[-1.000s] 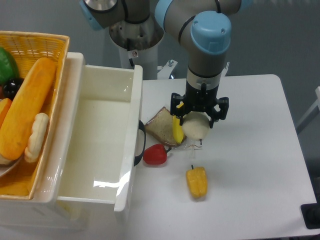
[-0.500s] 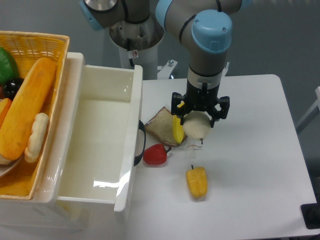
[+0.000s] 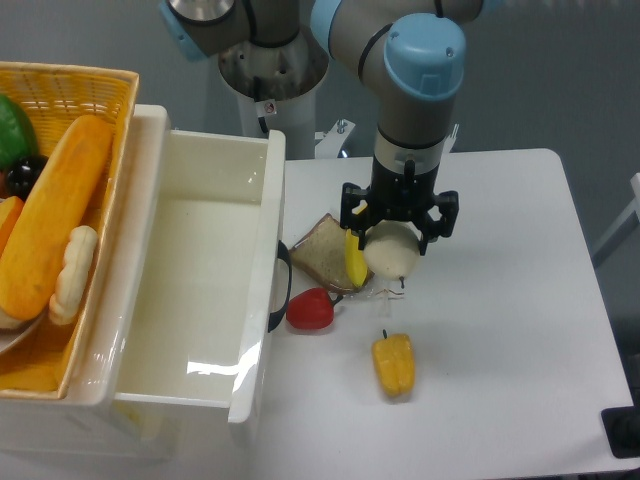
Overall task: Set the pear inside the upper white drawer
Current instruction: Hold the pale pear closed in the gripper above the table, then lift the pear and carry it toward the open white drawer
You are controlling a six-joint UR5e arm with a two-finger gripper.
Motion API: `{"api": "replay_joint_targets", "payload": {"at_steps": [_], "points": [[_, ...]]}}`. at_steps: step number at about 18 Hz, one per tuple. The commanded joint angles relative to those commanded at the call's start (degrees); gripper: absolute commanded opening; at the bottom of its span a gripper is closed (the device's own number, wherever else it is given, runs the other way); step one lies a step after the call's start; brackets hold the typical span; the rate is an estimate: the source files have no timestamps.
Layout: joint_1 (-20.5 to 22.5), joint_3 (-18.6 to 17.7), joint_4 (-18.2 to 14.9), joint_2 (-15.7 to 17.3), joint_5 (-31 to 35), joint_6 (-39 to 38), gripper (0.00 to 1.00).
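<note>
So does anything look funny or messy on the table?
Nothing is spilled or broken. The tool sits around the pear. The bread slice, banana, red pepper and yellow pepper just lie loose on the table, and the upper white drawer stands open and empty.

The upper white drawer (image 3: pixel 205 300) on the left looks like glossy moulded plastic, its floor throwing back bright glare, while the basket (image 3: pixel 95 90) beside it is rough woven wicker. The counter (image 3: pixel 500 330) is a smooth, matt white surface. The pear (image 3: pixel 392 252) has a smooth, dull cream skin, the red pepper (image 3: pixel 310 309) and yellow pepper (image 3: pixel 394 364) a slight sheen, and the claw (image 3: pixel 398 222) is matt black under a smooth grey and blue arm casing.
</note>
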Motion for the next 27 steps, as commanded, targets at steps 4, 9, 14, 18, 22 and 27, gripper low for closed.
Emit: {"api": "replay_joint_targets", "payload": {"at_steps": [4, 9, 14, 18, 22, 27], "points": [[0.1, 0.4, -0.8, 0.2, -0.2, -2.1, 0.48], [0.3, 1.7, -0.9, 0.8, -3.3, -7.9, 0.48], [1.9, 3.3, -1.0, 2.6, -6.1, -12.7, 0.48], [2.7, 3.3, -2.0, 5.4, -11.2, -18.2, 0.48], [2.1, 3.1, -2.5, 7.7, -15.1, -23.7, 0.48], [-2.8, 2.5, -2.6, 8.6, -16.0, -26.2, 0.49]]}}
